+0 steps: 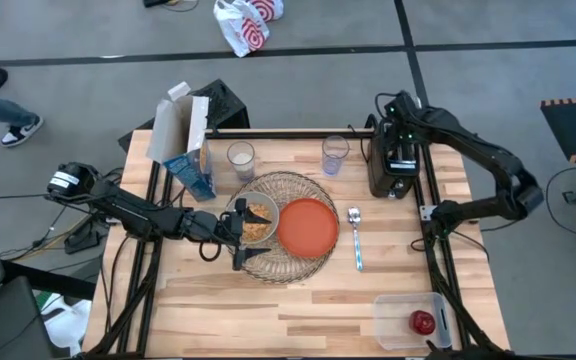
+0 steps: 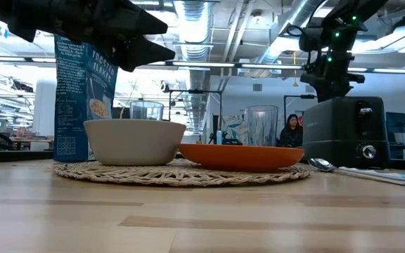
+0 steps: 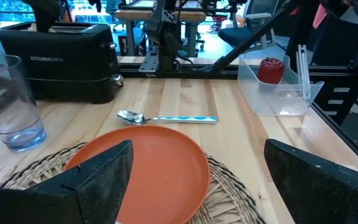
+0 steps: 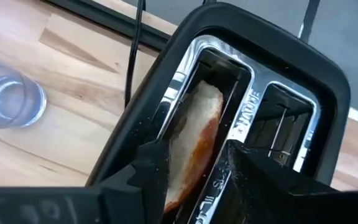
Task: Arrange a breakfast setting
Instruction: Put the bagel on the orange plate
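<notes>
The right tool [image 4: 194, 165] hangs directly over the black toaster [image 1: 392, 160] at the far right of the bench [image 1: 298, 300], its fingers [image 4: 148, 168] set narrowly on either side of the round bread [image 4: 191, 137], which stands upright in one toaster slot; whether the pads actually press the bread cannot be told. The other slot beside it shows only its metal guides. The left tool [image 1: 240, 232] hovers over the near-left edge of the round wicker mat [image 1: 298, 262], spread wide and holding nothing, right beside the grey bowl [image 1: 256, 218], which sits on the left part of the mat with cereal in it. The orange plate [image 1: 308, 225] lies on the mat just right of the bowl, directly ahead of the left tool in the left wrist view. The metal spoon [image 1: 356, 240] lies on the bare bench just right of the mat, bowl end toward the far side. Two clear glasses stand behind the mat: one glass [image 1: 240, 158] close to the blue-white cereal box [image 1: 190, 165], the other glass [image 1: 335, 155] nearer the toaster. The cereal box stands upright at the far left with its top flaps open. The red apple [image 1: 423, 322] rests inside the clear plastic tub [image 1: 393, 325] at the near right corner, well apart from both tools.
</notes>
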Tool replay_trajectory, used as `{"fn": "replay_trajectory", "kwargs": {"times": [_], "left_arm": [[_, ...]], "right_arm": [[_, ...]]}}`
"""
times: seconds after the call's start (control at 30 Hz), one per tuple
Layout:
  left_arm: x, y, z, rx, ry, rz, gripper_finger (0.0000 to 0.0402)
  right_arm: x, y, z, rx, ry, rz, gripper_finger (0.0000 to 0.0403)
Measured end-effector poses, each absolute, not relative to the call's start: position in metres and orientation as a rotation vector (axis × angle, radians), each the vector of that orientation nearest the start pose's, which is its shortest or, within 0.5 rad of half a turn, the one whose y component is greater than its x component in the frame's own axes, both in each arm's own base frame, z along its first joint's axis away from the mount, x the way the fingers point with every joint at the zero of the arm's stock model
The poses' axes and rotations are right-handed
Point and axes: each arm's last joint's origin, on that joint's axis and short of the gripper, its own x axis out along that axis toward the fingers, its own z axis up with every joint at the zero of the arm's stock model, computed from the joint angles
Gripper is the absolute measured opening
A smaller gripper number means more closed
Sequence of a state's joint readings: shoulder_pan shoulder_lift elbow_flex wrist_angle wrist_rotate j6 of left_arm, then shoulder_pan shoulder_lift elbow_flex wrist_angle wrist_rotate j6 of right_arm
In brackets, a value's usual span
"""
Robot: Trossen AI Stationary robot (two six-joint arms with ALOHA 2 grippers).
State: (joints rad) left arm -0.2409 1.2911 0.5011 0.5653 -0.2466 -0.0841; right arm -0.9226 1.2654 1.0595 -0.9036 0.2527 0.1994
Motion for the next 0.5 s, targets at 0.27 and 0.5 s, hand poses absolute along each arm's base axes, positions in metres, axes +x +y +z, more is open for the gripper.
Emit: {"fn": "replay_trajectory", "kwargs": {"times": [0.27,0.5], "left_arm": [[0.2498,-0.054,0.2035,-0.029,0.225,0.015,0.0348],[0.2497,-0.0539,0.2034,-0.031,0.226,0.02,0.0348]], "right_arm": [[0.1396,-0.1935,0.2772,0.523,1.01,-1.151,0.016],[0.1382,-0.1896,0.2809,0.516,0.994,-1.148,0.0089]]}}
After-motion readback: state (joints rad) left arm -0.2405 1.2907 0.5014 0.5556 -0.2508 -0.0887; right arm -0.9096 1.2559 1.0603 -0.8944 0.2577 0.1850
